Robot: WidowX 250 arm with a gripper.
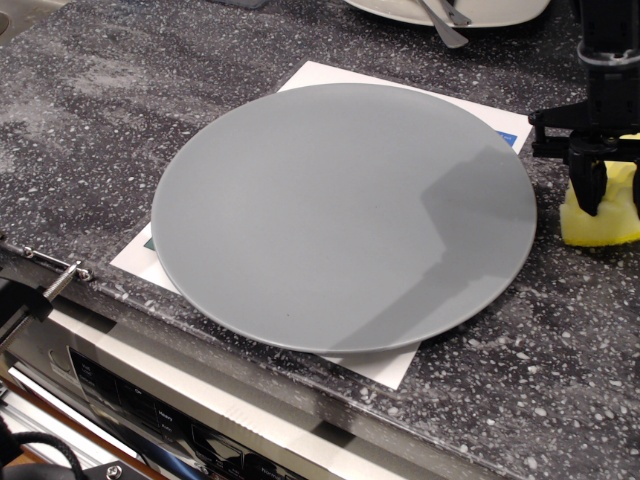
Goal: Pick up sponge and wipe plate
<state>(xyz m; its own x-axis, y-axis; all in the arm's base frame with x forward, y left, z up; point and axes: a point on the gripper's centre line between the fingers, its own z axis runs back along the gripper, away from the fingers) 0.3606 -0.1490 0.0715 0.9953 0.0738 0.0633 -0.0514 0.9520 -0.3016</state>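
Note:
The large grey plate (343, 215) lies flat on a white sheet in the middle of the dark speckled counter. The yellow sponge (603, 228) sits on the counter just off the plate's right rim, cut off by the frame's right edge. My gripper (625, 195) is lowered over the sponge. Its left finger (590, 185) stands down against the sponge's left part, with a strip of yellow showing to its left. The other finger is only partly in frame, so I cannot tell how far the jaws have closed.
A white dish (400, 10) with a metal utensil (440, 22) sits at the back edge. White paper (330, 75) lies under the plate. The counter's front edge (200, 330) and an appliance panel run along the bottom left.

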